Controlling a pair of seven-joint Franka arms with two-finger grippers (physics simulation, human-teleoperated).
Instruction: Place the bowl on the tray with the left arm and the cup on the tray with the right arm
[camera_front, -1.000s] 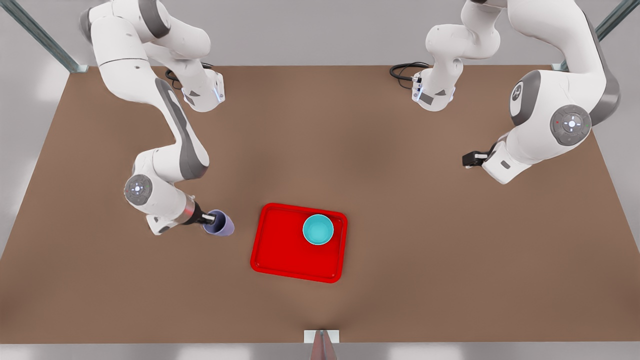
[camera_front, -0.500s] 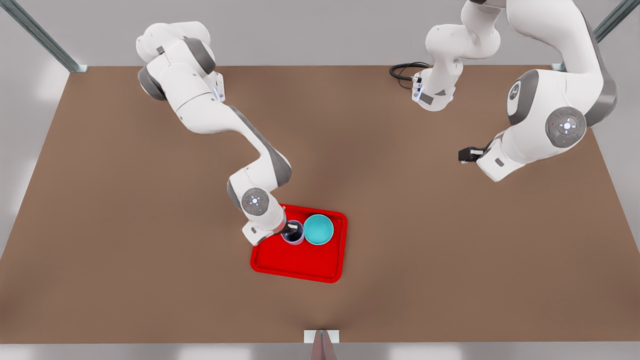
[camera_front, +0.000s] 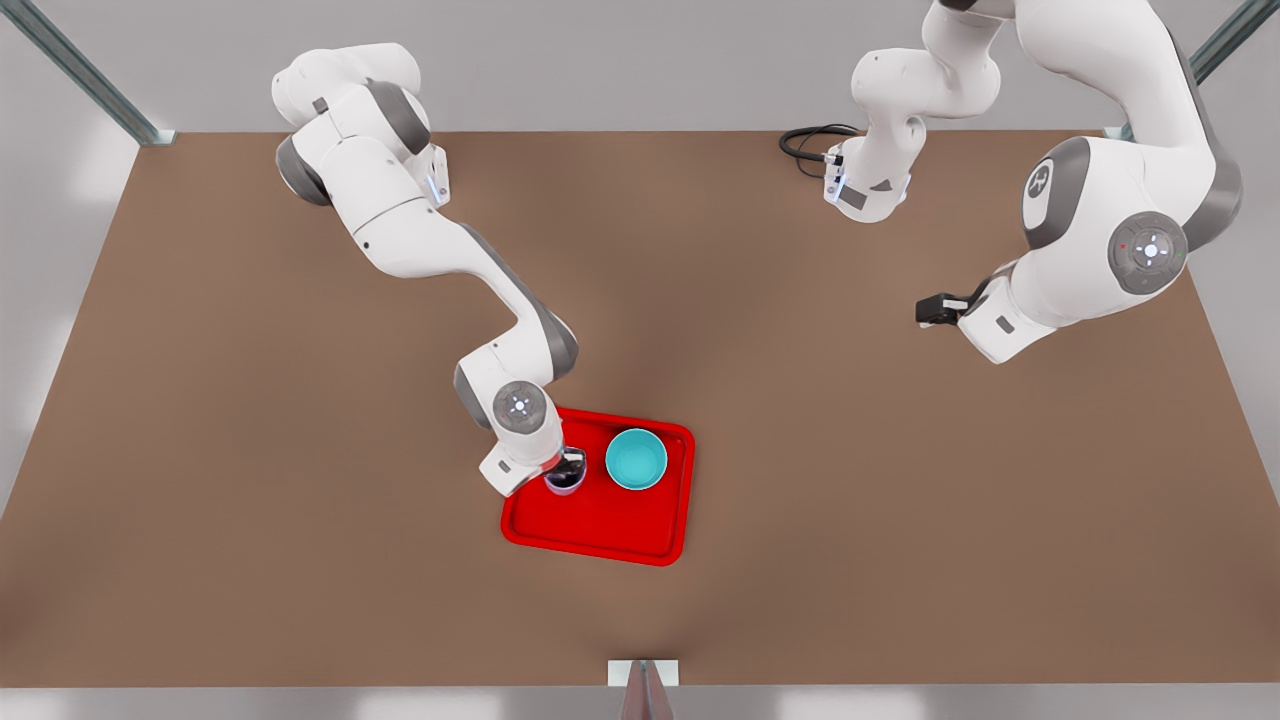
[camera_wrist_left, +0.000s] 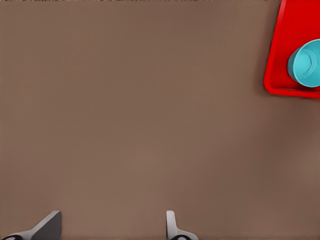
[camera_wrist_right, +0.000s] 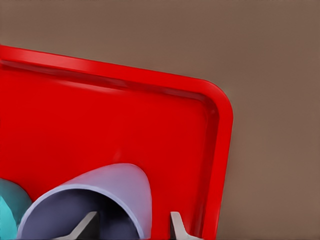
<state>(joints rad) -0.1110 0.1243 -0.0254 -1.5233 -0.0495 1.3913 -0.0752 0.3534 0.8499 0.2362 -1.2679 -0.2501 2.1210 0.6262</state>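
Note:
The red tray (camera_front: 600, 530) lies on the brown table, toward its near edge. The teal bowl (camera_front: 636, 459) stands in the tray's far right part. The lavender cup (camera_front: 566, 484) sits on the tray just to the front view's left of the bowl, partly hidden by my right gripper (camera_front: 568, 468). In the right wrist view the cup (camera_wrist_right: 115, 185) has one finger inside its mouth and one outside; the right gripper (camera_wrist_right: 132, 225) is open, and neither finger touches the wall. My left gripper (camera_front: 925, 312) waits open over bare table at the front view's right.
The left wrist view has the open left gripper (camera_wrist_left: 111, 227) over bare table, with the tray (camera_wrist_left: 295, 20) and bowl (camera_wrist_left: 306, 62) far off. A black cable (camera_front: 805, 140) lies at the table's far edge. A small bracket (camera_front: 643, 672) marks the near edge.
My right arm swung the cup from the bare table onto the tray beside the bowl, then shifted it slightly away from the bowl. The left arm barely moved.

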